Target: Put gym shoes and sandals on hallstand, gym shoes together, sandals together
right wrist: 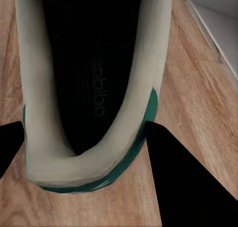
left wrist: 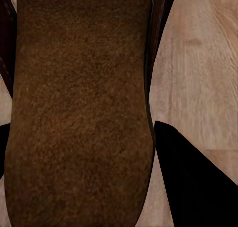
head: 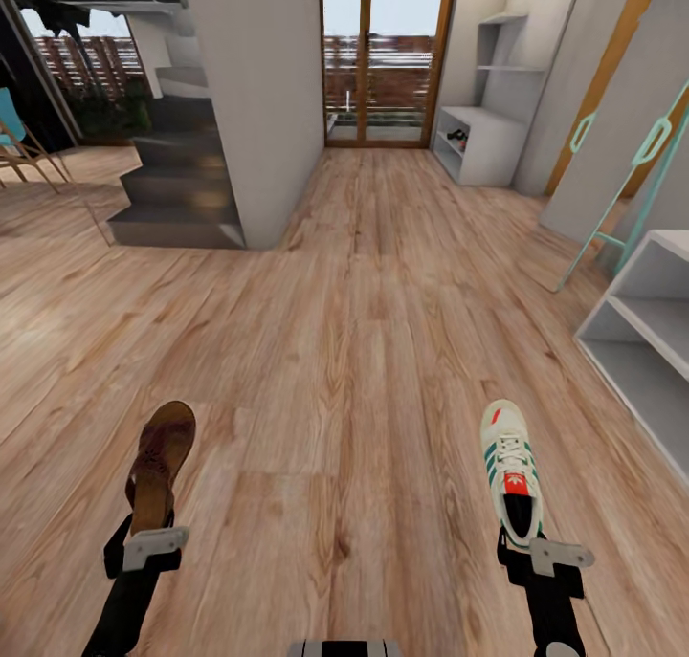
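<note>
At the near edge of the head view, the robot's left gripper (head: 151, 535) is clamped on the heel of a dark maroon-brown sandal with a tan cork-coloured footbed (head: 159, 462), toe pointing away; the left wrist view looks straight along that footbed (left wrist: 82, 113), with a dark finger (left wrist: 198, 182) beside it. The right gripper (head: 529, 542) grips the heel of a cream-white sneaker with green stripes, white laces and a red-orange tongue label (head: 510, 468), whose heel collar (right wrist: 94, 152) sits between the black fingers. Both shoes are held over the warm brown wood-grain plank floor (head: 354, 351). To the right stands a pale-grey open-shelved unit (head: 643, 337); farther down the corridor, a second white shelved unit (head: 478, 141) stands beside wood-framed glass doors (head: 383, 59), with grey stairs (head: 182, 184) at left.
</note>
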